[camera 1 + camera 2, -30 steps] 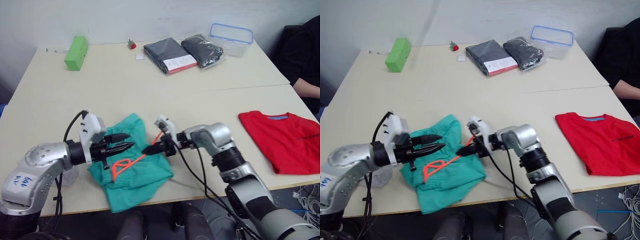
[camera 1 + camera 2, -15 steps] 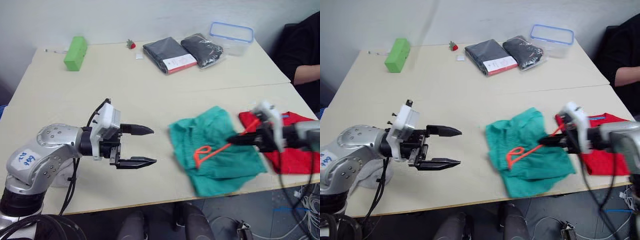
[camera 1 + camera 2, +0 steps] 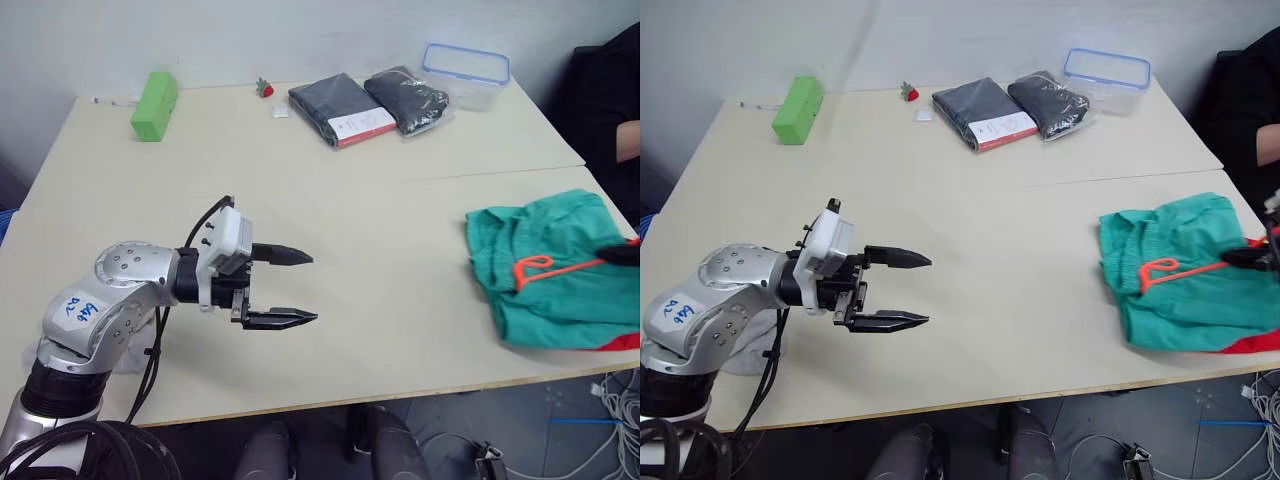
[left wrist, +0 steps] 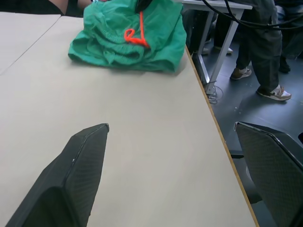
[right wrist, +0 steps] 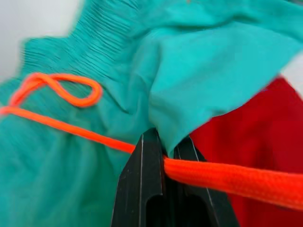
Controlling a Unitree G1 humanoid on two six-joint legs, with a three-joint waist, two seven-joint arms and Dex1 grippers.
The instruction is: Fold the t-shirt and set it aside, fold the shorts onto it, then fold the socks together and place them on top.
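Observation:
The teal-green shorts [image 3: 550,275] lie bunched at the table's right end with an orange drawstring [image 3: 545,268] looped on top. They cover most of the red t-shirt [image 3: 625,343], which shows as a thin strip at their near right edge. At the right edge of the eye views my right gripper [image 3: 1252,257] is shut on the drawstring and a fold of the shorts [image 5: 199,71], with the t-shirt [image 5: 246,137] beneath. My left gripper [image 3: 290,287] hangs open over bare table at centre left, far from the shorts [image 4: 128,42]. A pale grey lump [image 3: 748,352] under my left arm may be the socks.
At the back stand a green block [image 3: 153,104], a small red item [image 3: 264,89], two dark packaged garments [image 3: 340,110] and a clear lidded container [image 3: 465,72]. A person [image 3: 612,100] sits at the far right. The table's near edge [image 3: 400,395] runs close by.
My right gripper has dragged the shorts further right, onto the red t-shirt. The left gripper has opened wide and has moved and turned a little.

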